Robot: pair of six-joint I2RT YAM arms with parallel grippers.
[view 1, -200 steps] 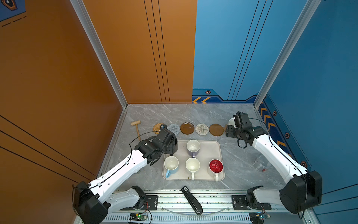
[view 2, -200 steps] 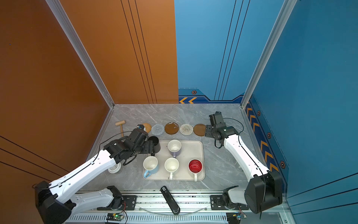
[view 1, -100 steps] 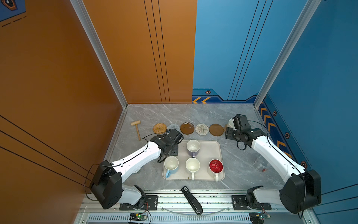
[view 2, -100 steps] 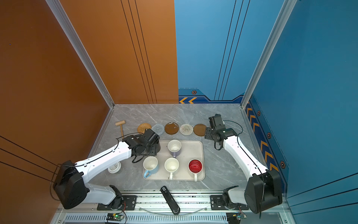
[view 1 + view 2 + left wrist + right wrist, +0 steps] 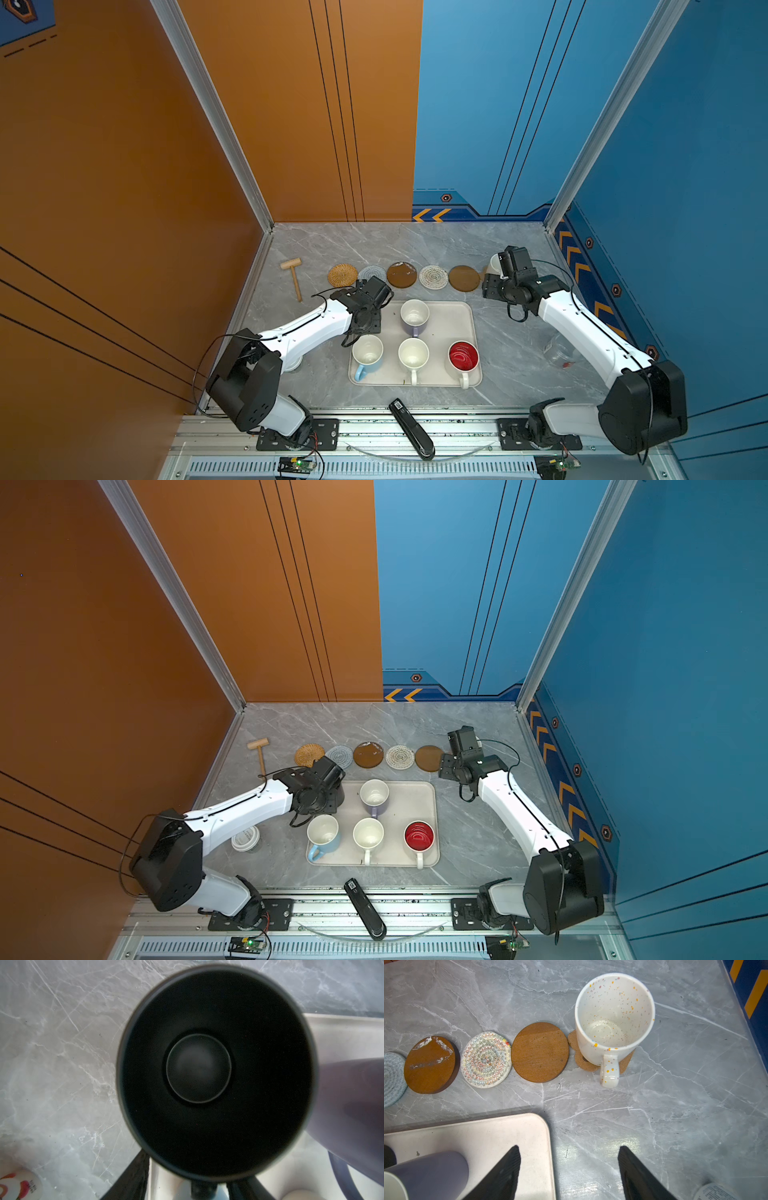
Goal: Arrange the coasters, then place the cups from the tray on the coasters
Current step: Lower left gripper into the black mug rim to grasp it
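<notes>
Coasters are laid out. Five lie in a row along the far side of the tray (image 5: 451,328), all bare: rattan coaster (image 5: 343,275), grey crocheted coaster (image 5: 372,273), brown disc (image 5: 402,274), white crocheted coaster (image 5: 433,276), second brown disc (image 5: 464,278). The paw coaster (image 5: 582,1065) at the right end carries the speckled mug (image 5: 612,1018). We judge arranging done and one cup of six placed.

Step in hand: pickup of the black mug (image 5: 199,1068), standing at the tray's far-left corner. The left hand (image 5: 368,320) sits right over it. In the left wrist view its fingers (image 5: 133,1176) stand apart either side of the handle (image 5: 203,1188), with tray showing in the gaps. It is open, not clamped as far as we can see.

Lavender mug (image 5: 414,318), light blue mug (image 5: 367,353), white mug (image 5: 413,355) and red-lined mug (image 5: 463,356) stand on the tray.

The right hand (image 5: 569,1147) hovers open and empty above the table by the tray's far-right corner, near the speckled mug.

Next move, our reading: pinch the handle and lift straight up, clear of the rim and of the lavender mug just beside. Carry to a free coaster, the rattan one being nearest, and set down upright and centred.
</notes>
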